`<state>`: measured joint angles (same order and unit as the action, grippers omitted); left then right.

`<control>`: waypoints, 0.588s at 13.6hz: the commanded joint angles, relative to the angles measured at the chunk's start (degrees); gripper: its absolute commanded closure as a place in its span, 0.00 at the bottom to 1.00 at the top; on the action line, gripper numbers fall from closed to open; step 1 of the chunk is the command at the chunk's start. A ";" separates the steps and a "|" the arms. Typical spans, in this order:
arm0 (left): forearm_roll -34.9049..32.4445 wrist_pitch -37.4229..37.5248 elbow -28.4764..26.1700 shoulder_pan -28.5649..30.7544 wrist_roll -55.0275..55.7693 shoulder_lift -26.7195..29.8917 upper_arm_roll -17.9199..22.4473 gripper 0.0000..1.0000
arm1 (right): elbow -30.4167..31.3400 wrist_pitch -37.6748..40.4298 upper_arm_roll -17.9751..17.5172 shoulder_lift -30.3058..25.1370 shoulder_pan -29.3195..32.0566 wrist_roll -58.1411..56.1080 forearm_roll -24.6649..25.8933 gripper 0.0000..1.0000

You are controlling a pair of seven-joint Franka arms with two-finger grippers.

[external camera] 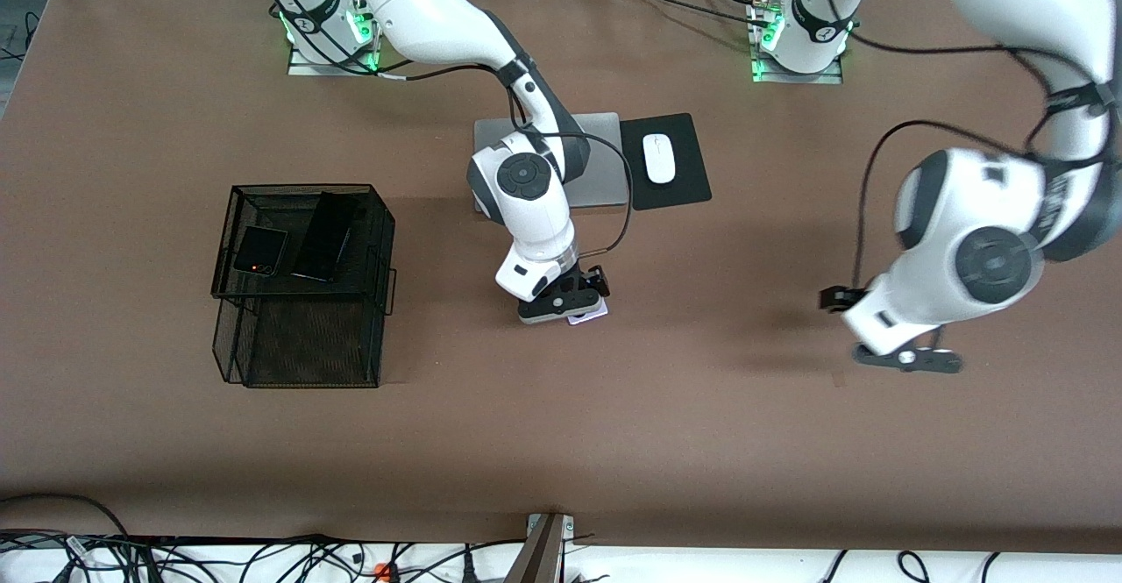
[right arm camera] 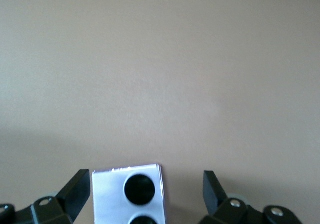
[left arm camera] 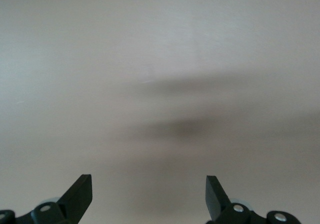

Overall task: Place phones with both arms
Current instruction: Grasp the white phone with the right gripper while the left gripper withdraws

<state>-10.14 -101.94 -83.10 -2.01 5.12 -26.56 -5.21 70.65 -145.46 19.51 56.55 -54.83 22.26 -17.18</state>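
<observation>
Because the lavender flip phone (right arm camera: 128,194) looks small, hard and slippery, the spread right gripper (right arm camera: 147,196) around it should pinch its flat sides (the left gripper (left arm camera: 149,196) waits, spread and empty, over bare table).

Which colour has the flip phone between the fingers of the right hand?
Lavender, with round black lenses; the flip phone shows best in the right wrist view.

The right gripper (external camera: 562,307) is reaching down low at mid-table, fingers spread wide — the left gripper (external camera: 907,359) is hovering higher, its fingers spread wide too.
</observation>
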 commanded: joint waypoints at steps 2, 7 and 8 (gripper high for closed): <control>1.09 2.44 -3.30 2.18 -1.08 7.57 -0.77 0.00 | -2.36 -5.87 0.53 4.44 -0.98 -2.40 0.04 0.00; 1.18 8.49 -3.21 2.97 -1.17 14.07 -0.94 0.00 | -2.18 -6.06 0.45 4.44 -1.86 -6.70 -0.13 0.00; 1.26 9.81 -3.21 3.06 -1.17 15.38 -1.03 0.00 | -1.83 -6.15 0.18 4.44 -2.12 -6.44 -0.13 0.00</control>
<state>-10.00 -94.44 -84.17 0.03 4.77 -15.50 -5.60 69.75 -151.53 19.50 60.35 -56.26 16.74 -17.17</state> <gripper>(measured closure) 0.000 0.000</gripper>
